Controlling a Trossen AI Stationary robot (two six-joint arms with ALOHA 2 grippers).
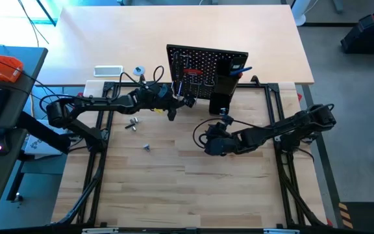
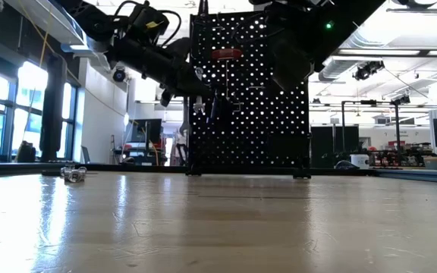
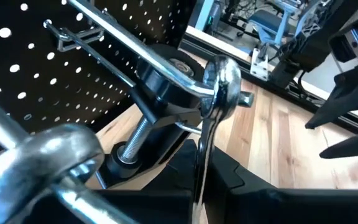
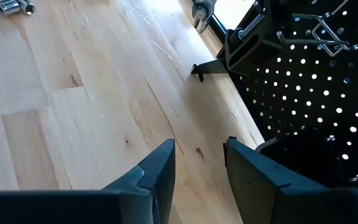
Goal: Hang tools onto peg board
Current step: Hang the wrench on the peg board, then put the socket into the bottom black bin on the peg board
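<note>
The black peg board [image 1: 206, 65] stands upright at the table's middle back, with a red T-handle key [image 1: 241, 68], a straight blue-handled tool and a black C-clamp [image 3: 160, 81] on it. My left gripper [image 1: 173, 110] is raised at the board's front left, shut on a silver wrench [image 3: 213, 106]. The wrench's ring end meets the tip of a long metal hook [image 3: 135, 46]. My right gripper [image 4: 201, 155] hangs open over the table in front of the board's right part, with nothing between its fingers. My left gripper pinches the silver wrench by its shaft [image 3: 199, 168] between its two fingers, which lie across it. The fingers come nearly level, slanting a little down toward the board. The wrench is lifted clear of the table, and its ring end [image 3: 224, 78] is against the hook's tip.
A few small silver bits [image 1: 133, 123] and another [image 1: 147, 147] lie on the table left of centre. A white flat thing [image 1: 108, 70] lies left of the board. The board's black foot [image 4: 207, 68] sticks out onto the table. Bare wood spreads toward the near edge.
</note>
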